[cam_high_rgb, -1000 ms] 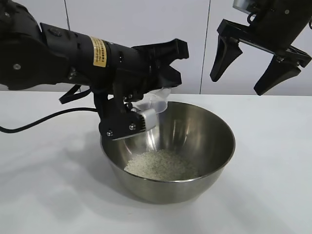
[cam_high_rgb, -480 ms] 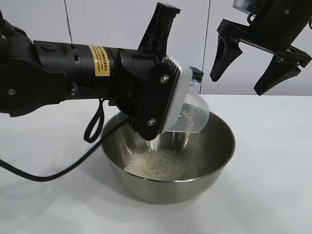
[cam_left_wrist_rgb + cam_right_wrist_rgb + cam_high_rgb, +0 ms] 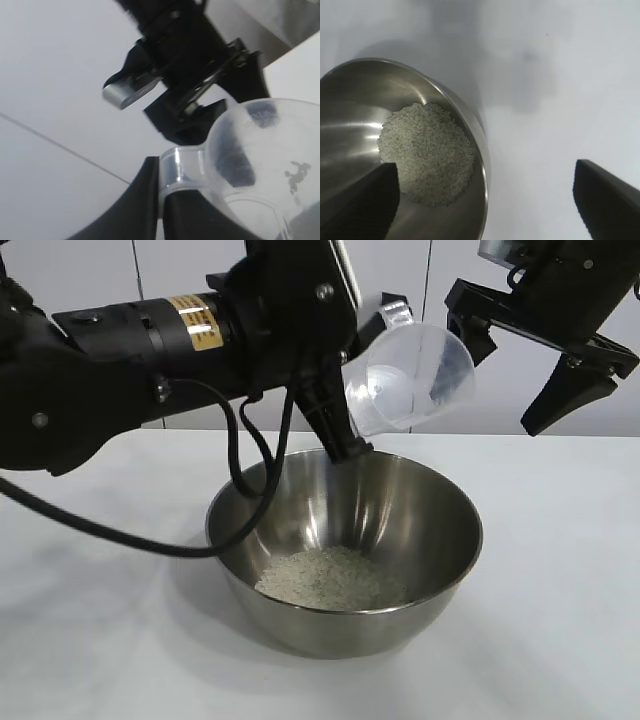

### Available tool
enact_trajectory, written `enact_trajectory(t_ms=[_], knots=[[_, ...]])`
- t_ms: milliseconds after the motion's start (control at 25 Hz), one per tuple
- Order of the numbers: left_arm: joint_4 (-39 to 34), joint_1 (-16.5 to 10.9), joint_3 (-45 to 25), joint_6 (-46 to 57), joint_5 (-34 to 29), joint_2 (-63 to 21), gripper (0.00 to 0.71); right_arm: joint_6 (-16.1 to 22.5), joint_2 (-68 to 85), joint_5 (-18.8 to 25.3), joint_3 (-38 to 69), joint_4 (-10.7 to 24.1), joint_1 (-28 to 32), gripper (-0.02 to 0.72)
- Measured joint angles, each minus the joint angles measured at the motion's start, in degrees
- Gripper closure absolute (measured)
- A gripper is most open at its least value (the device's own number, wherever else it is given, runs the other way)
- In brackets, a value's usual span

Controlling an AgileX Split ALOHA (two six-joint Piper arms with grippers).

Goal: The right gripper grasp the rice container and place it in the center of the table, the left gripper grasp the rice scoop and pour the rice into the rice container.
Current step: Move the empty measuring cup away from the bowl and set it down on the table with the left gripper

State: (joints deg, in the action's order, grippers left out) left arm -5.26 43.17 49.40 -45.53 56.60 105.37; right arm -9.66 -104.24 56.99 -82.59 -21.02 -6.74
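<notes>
One empty rice scoop [image 3: 415, 375] above rice [image 3: 330, 578] in rice container [image 3: 430, 540].

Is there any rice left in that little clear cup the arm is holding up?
Empty, as far as shows: the rice scoop looks clear through its walls, while the rice lies heaped in the rice container below.

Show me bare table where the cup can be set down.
Bare table lies left of the bowl, and more right of it, below the open right pincer. Crowded: over the bowl, where the left pincer holds the cup.
</notes>
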Motion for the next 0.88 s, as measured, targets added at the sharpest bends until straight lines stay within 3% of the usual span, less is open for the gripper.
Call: enact_trajectory(t_ms=[200, 360, 560, 760, 880], knots=[[16.92, 0.0, 0.0, 14.6, 6.6, -0.23, 0.707, 0.0, 0.0, -0.13, 0.0, 0.0, 0.0, 0.05], [23.84, -1.32, -0.7, 20.62, 7.26, -1.54, 0.707, 0.0, 0.0, -0.68, 0.0, 0.05, 0.0, 0.05], [22.98, -5.95, -6.34, 26.63, 8.03, -5.12, 0.707, 0.0, 0.0, -1.02, 0.0, 0.4, 0.0, 0.05], [13.57, -13.53, -16.41, 33.96, 8.83, -5.96, 0.707, 0.0, 0.0, -1.2, 0.0, 0.67, 0.0, 0.05], [11.84, -16.5, -21.3, 34.43, 8.83, -5.96, 0.707, 0.0, 0.0, -1.57, 0.0, 0.72, 0.0, 0.05]])
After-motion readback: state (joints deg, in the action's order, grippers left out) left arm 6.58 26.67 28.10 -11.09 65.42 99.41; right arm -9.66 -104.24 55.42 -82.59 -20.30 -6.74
